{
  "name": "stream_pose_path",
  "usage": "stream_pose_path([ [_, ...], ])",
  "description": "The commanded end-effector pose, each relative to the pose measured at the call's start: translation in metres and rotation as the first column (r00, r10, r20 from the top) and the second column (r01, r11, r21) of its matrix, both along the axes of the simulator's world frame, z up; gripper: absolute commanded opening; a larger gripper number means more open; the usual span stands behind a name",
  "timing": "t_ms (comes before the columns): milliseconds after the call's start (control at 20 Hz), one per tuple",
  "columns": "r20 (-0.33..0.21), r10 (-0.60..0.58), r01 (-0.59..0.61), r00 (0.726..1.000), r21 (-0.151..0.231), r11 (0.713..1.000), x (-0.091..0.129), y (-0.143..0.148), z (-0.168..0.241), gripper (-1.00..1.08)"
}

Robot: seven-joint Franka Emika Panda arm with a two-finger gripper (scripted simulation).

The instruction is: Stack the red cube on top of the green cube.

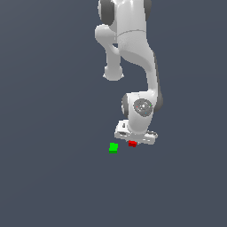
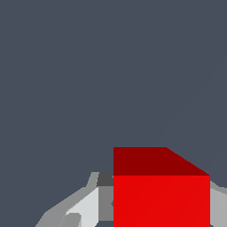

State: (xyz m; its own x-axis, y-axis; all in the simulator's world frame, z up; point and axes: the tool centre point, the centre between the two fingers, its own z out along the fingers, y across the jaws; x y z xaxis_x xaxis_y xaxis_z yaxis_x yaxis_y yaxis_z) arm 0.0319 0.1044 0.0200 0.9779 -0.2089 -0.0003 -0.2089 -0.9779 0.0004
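**Red cube between the fingers, green cube just beside**

The small plain bright-green cube (image 1: 113, 147) sits on the dark grey floor (image 1: 48, 177), with open room all round. Just to its right in the exterior view, the small bright-red cube (image 1: 132, 143) is clamped between the white gripper (image 1: 133, 142)'s narrowly parted fingers (image 2: 84, 208). No writing shows.

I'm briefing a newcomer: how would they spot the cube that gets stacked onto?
Follow the white arm down to its gripper near the floor. The green cube sits on the floor just to the exterior view's left, apart from the red cube under the gripper. It's the only green thing.
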Motion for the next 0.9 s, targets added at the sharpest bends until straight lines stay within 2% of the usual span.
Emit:
stream_pose_path([
  [0,0.0,0.0,0.0,1.0,0.0,1.0,0.0,0.0,0.001,-1.0],
  [300,0.0,0.0,0.0,1.0,0.0,1.0,-0.001,0.0,0.02,-1.0],
  [850,0.0,0.0,0.0,1.0,0.0,1.0,-0.001,0.0,0.088,-1.0],
])
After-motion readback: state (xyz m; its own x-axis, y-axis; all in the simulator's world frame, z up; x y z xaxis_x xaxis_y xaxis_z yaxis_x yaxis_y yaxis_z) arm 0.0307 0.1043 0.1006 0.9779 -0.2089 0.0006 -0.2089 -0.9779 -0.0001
